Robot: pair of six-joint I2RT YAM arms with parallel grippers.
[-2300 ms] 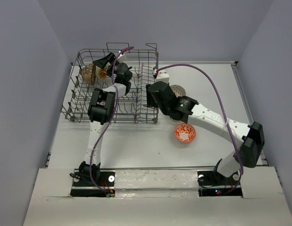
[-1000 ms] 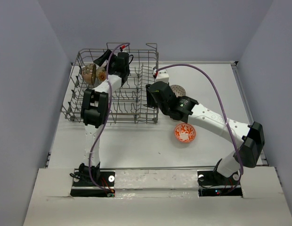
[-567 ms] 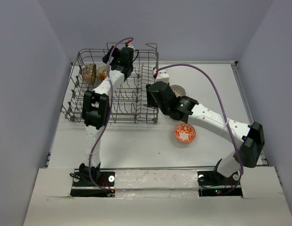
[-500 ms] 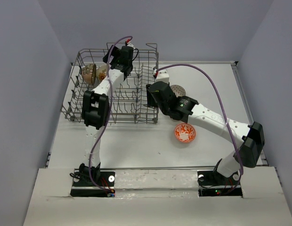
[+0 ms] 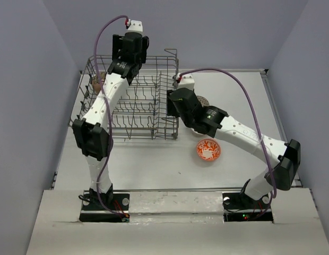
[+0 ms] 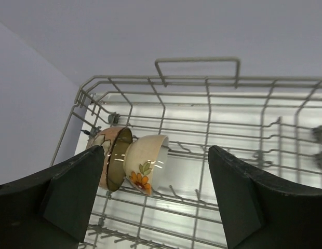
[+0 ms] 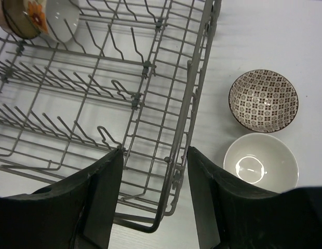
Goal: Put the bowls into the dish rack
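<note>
Hovering high over the middle of the dish rack's far edge, my left hand point(image 6: 156, 150) is spread wide, with nothing between its fingers point(image 6: 72, 192). Below it two bowls stand on edge among the tines in the rack's far left corner, pressed together: a brown bowl point(image 6: 105, 139) nearest the rack's left wall, and a cream bowl with an orange flower point(image 6: 146, 161) against its open side.

My right hand point(image 7: 154, 153) hangs over the middle of the rack's right side wall, fingers apart and gripping nothing. The rack's wire side wall shows in the gap beneath them.

On the tabletop point(image 7: 254, 31) just beside that wall sit a grey-patterned bowl point(image 7: 263, 100) and a plain white bowl point(image 7: 261, 162), both upright and close together, though I cannot tell whether they touch.

An orange-red bowl point(image 5: 208, 150) with a white pattern sits upright on the tabletop beside my right forearm, apart from the rack's near right corner.
</note>
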